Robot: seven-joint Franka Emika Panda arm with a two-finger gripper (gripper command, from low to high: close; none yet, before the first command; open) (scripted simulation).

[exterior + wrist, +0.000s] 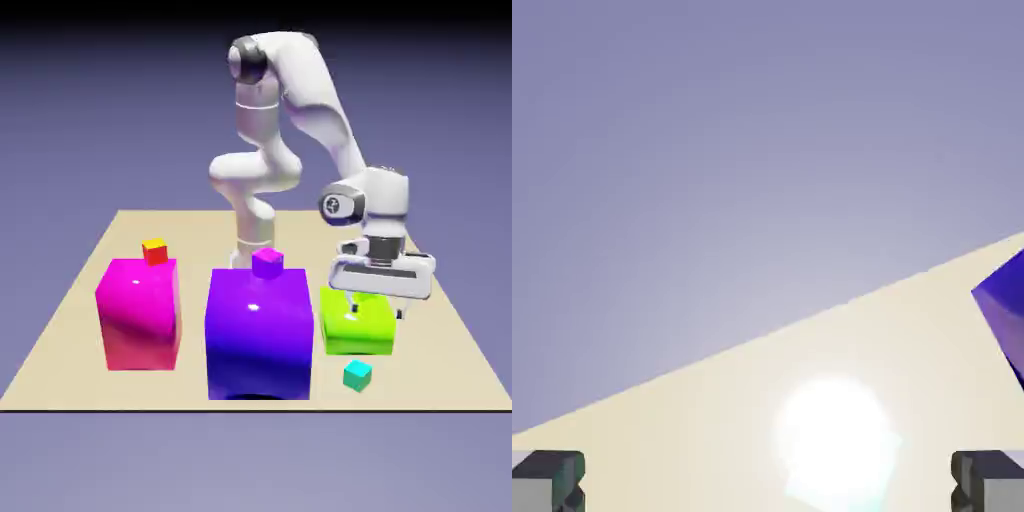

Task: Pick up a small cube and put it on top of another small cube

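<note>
The small cube (pixel 357 375), tiny and teal, lies on the tan table (pixel 440 360) in front of a lime block (pixel 357 322). My gripper (pixel 375 305) hangs open above the small cube, in front of the lime block, holding nothing. A tiny magenta cube (pixel 267 262) sits on the big purple block (pixel 258 335). Another tiny cube (pixel 154 251), red with a yellow top, sits on the big magenta block (pixel 140 313). In the hand view the gripper (pixel 768 482) is open, both grey fingertips (pixel 547 480) wide apart, with a white glare patch faintly tinted teal between them.
The three big blocks stand in a row across the table's middle, with the purple one nearest the front edge. A corner of the purple block (pixel 1007 300) shows at the hand view's right edge.
</note>
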